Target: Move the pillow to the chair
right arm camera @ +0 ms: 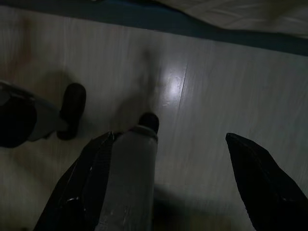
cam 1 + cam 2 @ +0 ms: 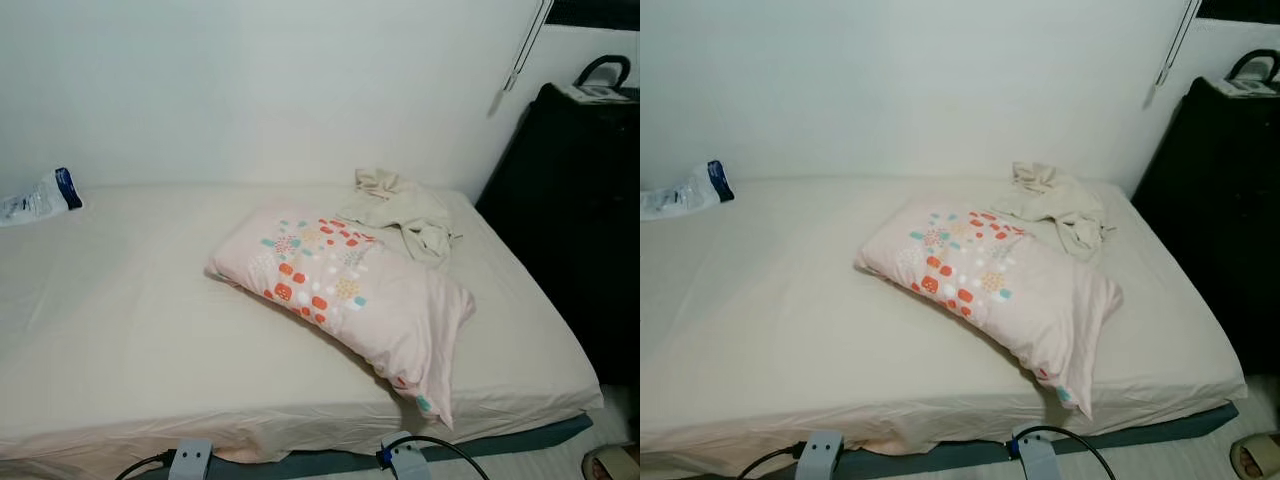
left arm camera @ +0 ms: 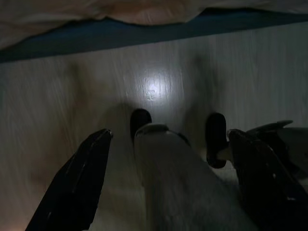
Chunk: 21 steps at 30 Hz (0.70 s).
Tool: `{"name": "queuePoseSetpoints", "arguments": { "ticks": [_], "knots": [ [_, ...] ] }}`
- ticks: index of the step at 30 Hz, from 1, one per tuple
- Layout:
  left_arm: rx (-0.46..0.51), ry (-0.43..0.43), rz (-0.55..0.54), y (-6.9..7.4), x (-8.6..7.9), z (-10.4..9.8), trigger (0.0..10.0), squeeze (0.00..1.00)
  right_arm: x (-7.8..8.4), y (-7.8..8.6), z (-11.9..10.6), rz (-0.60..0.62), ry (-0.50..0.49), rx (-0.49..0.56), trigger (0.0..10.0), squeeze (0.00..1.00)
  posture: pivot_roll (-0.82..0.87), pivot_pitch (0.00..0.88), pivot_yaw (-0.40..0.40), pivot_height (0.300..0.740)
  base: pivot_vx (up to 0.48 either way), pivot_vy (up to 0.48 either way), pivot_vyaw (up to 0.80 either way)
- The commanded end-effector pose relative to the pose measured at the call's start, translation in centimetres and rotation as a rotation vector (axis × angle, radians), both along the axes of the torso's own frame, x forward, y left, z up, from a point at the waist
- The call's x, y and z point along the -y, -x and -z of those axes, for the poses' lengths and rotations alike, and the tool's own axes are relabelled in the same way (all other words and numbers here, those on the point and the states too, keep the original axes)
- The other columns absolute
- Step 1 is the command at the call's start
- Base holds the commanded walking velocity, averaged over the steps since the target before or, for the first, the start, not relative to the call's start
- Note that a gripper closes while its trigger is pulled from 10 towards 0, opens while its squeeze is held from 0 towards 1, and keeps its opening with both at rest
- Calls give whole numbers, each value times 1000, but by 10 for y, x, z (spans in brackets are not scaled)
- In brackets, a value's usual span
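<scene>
A pink pillow (image 2: 345, 295) with red, orange and teal patches lies at a slant on the bed (image 2: 120, 330), towards its right front corner. One pillow corner hangs just over the front edge. Both arms hang low in front of the bed; their wrists (image 2: 190, 460) (image 2: 405, 460) show at the bottom of the eye views. In the left wrist view my left gripper (image 3: 171, 134) is open above the pale floor. My right gripper (image 1: 169, 137) is open too, over the floor by the bed's blue base. Nothing is held in either.
A crumpled beige cloth (image 2: 400, 212) lies behind the pillow near the wall. A plastic bag (image 2: 40, 195) sits at the bed's far left. Tall black furniture (image 2: 575, 200) stands right of the bed, with a slipper (image 2: 610, 462) on the floor beside it.
</scene>
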<state>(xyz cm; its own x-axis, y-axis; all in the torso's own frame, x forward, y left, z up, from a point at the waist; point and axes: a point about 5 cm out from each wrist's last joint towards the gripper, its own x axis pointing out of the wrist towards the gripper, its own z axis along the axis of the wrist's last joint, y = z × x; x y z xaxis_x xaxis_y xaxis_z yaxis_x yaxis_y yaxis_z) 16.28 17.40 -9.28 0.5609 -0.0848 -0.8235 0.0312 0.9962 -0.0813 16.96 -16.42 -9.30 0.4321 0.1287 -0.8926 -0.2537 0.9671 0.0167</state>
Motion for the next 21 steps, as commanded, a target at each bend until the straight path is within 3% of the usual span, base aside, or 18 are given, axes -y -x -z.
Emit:
{"name": "queuePoseSetpoints", "arguments": {
  "ticks": [1, 21],
  "knots": [
    [-22, 9, -5, 6, 0, 3, 10000, 0, 0, 3, 1, -5, 6, -14, 10000, 0, 109, 0, -75, 740, 296, 0, 0],
    [-37, 5, -24, 10, 0, 5, 10000, 0, 1, 5, 2, -27, 15, -22, 10000, 0, 116, 0, -80, 740, 269, 0, 0]
  ]
}}
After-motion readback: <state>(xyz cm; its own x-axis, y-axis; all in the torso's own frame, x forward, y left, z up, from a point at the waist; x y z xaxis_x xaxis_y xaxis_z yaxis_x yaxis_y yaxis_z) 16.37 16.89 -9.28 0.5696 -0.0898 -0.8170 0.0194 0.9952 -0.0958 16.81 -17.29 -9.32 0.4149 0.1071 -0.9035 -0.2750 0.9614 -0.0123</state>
